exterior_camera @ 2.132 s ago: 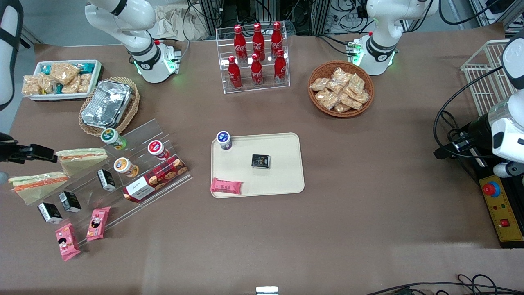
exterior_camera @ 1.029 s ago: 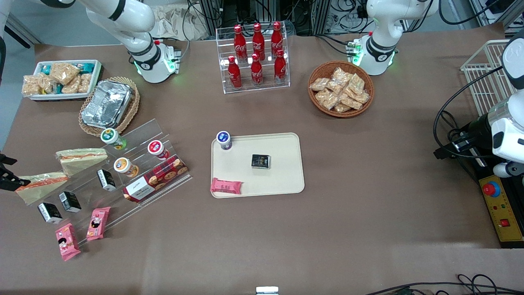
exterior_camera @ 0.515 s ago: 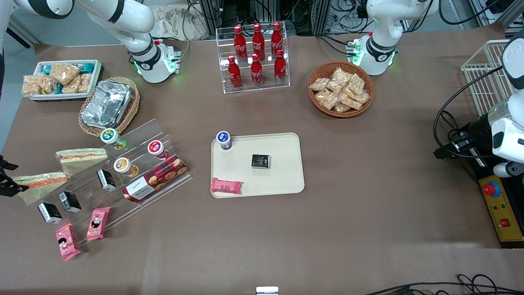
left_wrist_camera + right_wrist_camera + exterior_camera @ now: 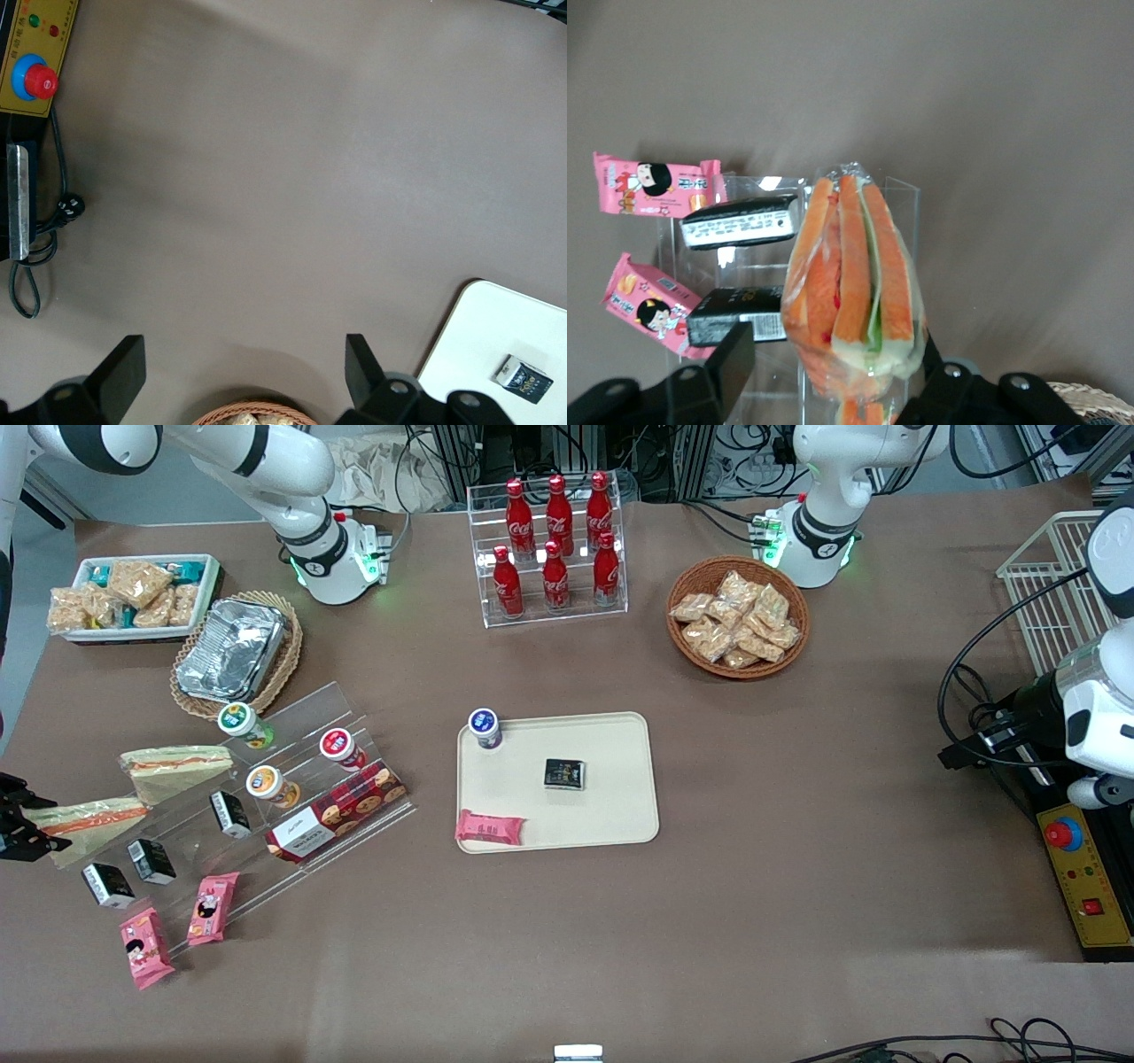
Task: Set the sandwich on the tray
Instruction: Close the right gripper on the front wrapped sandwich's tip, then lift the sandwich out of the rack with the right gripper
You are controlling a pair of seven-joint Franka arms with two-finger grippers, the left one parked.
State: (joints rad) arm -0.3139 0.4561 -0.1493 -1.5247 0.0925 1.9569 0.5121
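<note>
Two wrapped sandwich wedges lie on the clear acrylic step rack. The sandwich nearer the front camera has its wide end between my right gripper's fingers. My gripper is at the working arm's end of the table, open. In the right wrist view the sandwich shows its orange and green layers between the two black fingers; a gap remains on one side. The other sandwich lies farther from the camera. The cream tray lies mid-table and shows in the left wrist view.
The tray holds a blue-lidded cup, a black packet and a pink snack bar. The rack holds cups, black boxes, a cookie box and pink bars. A foil container sits in a basket nearby.
My gripper has moved from beside the farther sandwich toward the front camera and now brackets the wide end of the nearer sandwich. The sandwich has shifted only slightly.
</note>
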